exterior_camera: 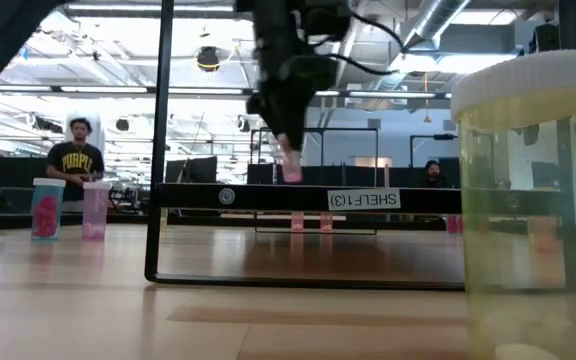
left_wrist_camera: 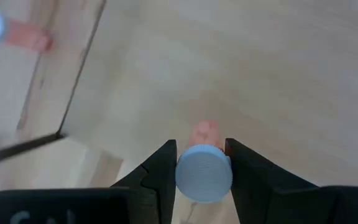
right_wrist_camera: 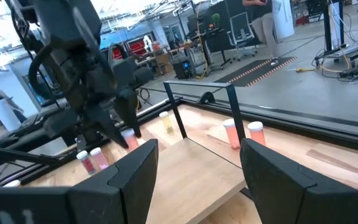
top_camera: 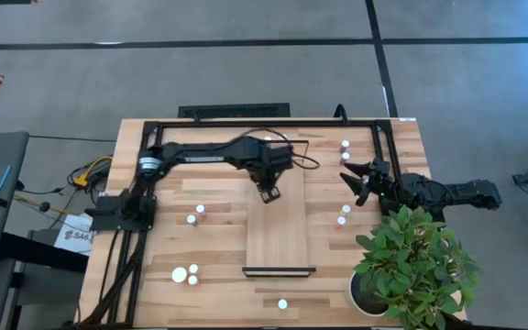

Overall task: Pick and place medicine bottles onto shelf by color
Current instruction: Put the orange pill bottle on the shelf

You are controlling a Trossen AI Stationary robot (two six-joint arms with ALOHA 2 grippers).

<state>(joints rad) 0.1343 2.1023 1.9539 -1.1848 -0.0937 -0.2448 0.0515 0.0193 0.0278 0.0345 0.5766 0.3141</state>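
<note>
**Left gripper holding a pink bottle above the shelf**

You are looking at the left gripper [top_camera: 269,193] hanging over the far end of the shelf [top_camera: 278,240], the pale board lying in the middle of the tabletop [top_camera: 154,266]. Its two fingers [left_wrist_camera: 157,180] are pressing on either side of a pink medicine bottle [left_wrist_camera: 204,171], just under the white cap, and the low view is showing the bottle's body hanging clear of the board. The shelf's near end rail [top_camera: 280,271] is lying toward the tabletop's near edge.

You are seeing the right gripper [top_camera: 354,181] waiting near the tabletop's right edge, just beyond the potted plant [top_camera: 415,266], with its fingers [right_wrist_camera: 135,171] standing wide apart and nothing between them.

Other bottles are standing scattered on the tabletop. Two [top_camera: 345,149] are near the far right corner, and two more [top_camera: 342,216] are just right of the shelf. Left of the shelf, a pair [top_camera: 196,214] is standing mid-table, and a large-capped bottle [top_camera: 179,274] with two small ones [top_camera: 192,275] is toward the near left corner. One bottle [top_camera: 282,303] is close to the near edge.
</note>
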